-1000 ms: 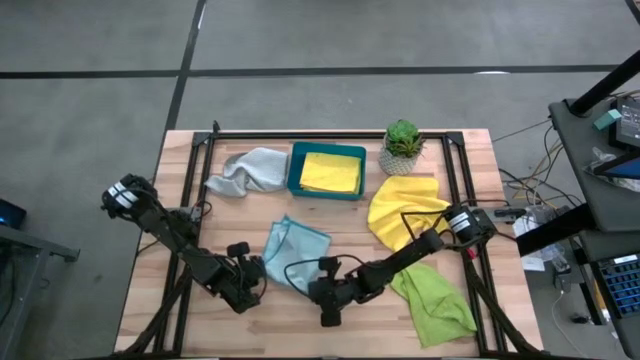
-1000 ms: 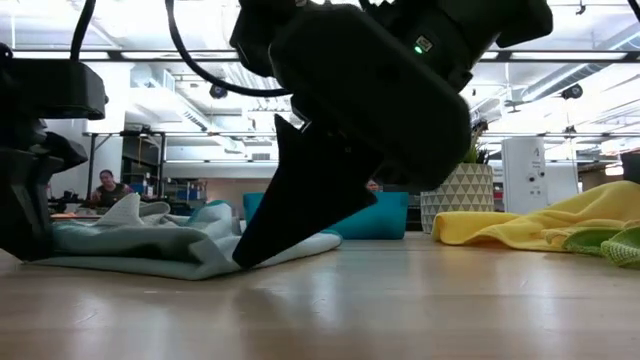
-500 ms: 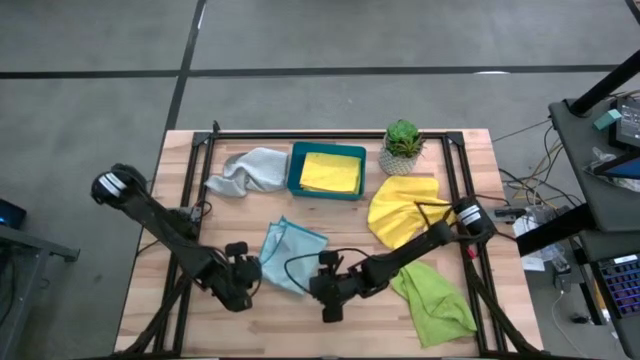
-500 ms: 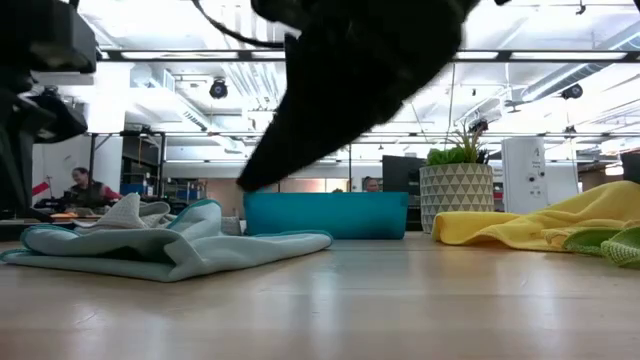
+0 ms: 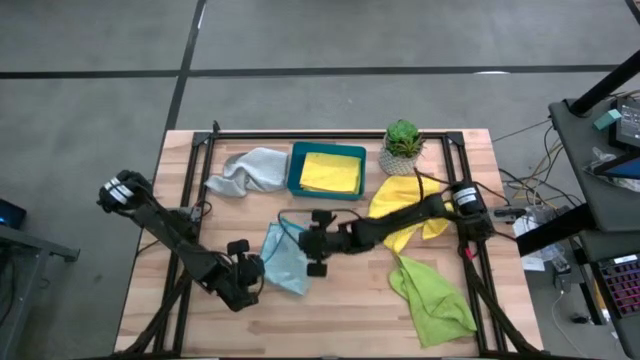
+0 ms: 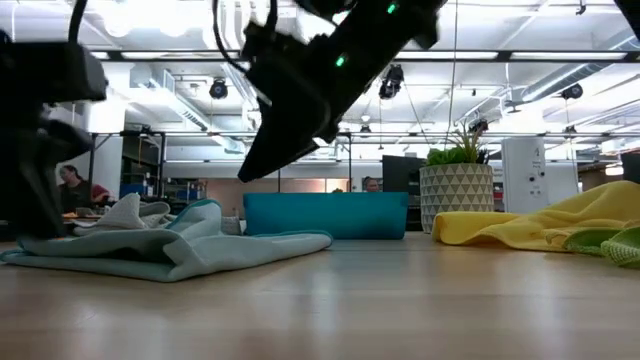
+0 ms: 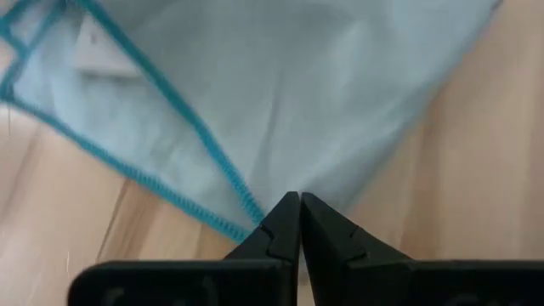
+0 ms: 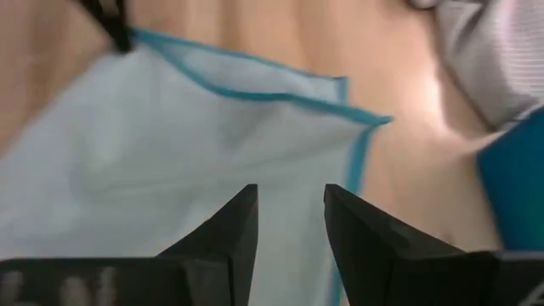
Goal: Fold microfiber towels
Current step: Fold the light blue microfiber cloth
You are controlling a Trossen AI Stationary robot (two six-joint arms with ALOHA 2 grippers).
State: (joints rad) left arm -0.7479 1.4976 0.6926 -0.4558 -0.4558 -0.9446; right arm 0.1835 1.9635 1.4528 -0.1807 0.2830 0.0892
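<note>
1. Light blue towel [image 5: 283, 258] lies partly doubled over at table centre, about 7 o'clock from the teal tray [image 5: 327, 172].
2. Left gripper [image 5: 250, 272] sits at the towel's 8 o'clock corner. Left wrist view shows its jaws fully shut, tips meeting at the teal-stitched hem; the pinch looks thin.
3. Right gripper [image 5: 306, 243] hangs over the towel's 3 o'clock edge. Jaws stand parted at a narrow-to-mid gap, nothing between them; cloth lies below.
4. Other cloths: folded yellow towel [image 5: 331, 172] in the tray, grey towel [image 5: 247, 170] crumpled at the tray's 9 o'clock, loose yellow towel [image 5: 402, 212] at 4 o'clock, lime green towel [image 5: 432, 298] beyond it at 5 o'clock.
5. Risks, as I judge them:
   - Left pinch slips off the hem if the right arm pulls, so the fold skews.
   - Right jaws descend onto two layers and drag both, bunching the fold.
   - Right arm's cable [image 5: 438, 196] trails over the loose yellow towel and may snag it.
</note>
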